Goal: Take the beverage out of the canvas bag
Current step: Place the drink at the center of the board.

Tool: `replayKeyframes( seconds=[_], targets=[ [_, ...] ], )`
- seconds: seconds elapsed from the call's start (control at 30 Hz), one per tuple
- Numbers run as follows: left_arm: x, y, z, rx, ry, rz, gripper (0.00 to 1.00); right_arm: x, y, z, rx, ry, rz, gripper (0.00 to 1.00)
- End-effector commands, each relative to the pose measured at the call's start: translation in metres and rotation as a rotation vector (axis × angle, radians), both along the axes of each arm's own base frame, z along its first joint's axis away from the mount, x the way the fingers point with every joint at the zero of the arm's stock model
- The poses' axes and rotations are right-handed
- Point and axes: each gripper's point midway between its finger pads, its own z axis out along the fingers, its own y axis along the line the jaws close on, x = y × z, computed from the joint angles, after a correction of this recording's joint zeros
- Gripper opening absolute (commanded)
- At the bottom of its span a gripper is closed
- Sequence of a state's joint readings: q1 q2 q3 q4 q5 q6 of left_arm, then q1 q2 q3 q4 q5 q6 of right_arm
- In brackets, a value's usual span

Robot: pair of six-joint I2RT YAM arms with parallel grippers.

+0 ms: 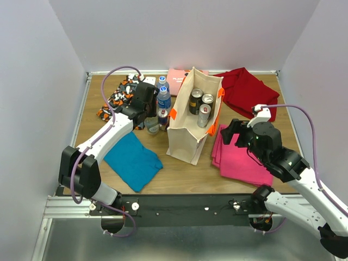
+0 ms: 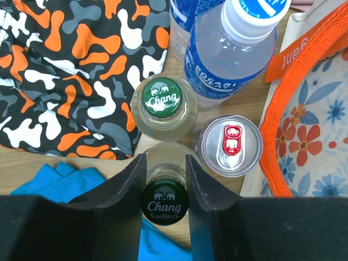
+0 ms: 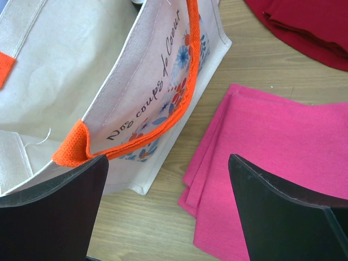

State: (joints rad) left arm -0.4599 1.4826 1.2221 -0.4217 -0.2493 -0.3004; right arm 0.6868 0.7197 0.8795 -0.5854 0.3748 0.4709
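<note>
Left of the canvas bag [image 1: 185, 138], left jaws closed on a Chang bottle [image 2: 165, 202], water bottles [image 2: 228, 54] and red-tab can [image 2: 230, 145] adjacent, right of bag, right jaws wide open, empty, over pink cloth [image 3: 283, 157], three cans [image 1: 204, 115] upright inside bag.

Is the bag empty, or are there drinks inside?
Not empty. The top view shows three cans standing upright inside the open canvas bag.

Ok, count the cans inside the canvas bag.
3. A dark can stands at the far left of the canvas bag opening, a second can right beside it, and a silver can nearer the arms. More may be hidden below the rim.
</note>
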Motion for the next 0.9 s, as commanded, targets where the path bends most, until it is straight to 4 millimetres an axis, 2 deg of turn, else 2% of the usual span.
replayKeyframes(
  seconds=[0.0, 0.2, 0.87],
  targets=[
    [0.025, -0.005, 0.035, -0.07, -0.16, 0.035, 0.0, 0.001, -0.001, 0.002, 0.007, -0.009, -0.009, 1.0],
    [0.027, -0.007, 0.028, -0.072, -0.146, 0.037, 0.0, 0.002, 0.002, -0.001, 0.005, -0.003, 0.0, 1.0],
    [0.025, 0.004, 0.024, -0.081, -0.178, 0.107, 0.02, 0.0, 0.0, -0.003, 0.008, -0.003, -0.006, 1.0]
  ],
)
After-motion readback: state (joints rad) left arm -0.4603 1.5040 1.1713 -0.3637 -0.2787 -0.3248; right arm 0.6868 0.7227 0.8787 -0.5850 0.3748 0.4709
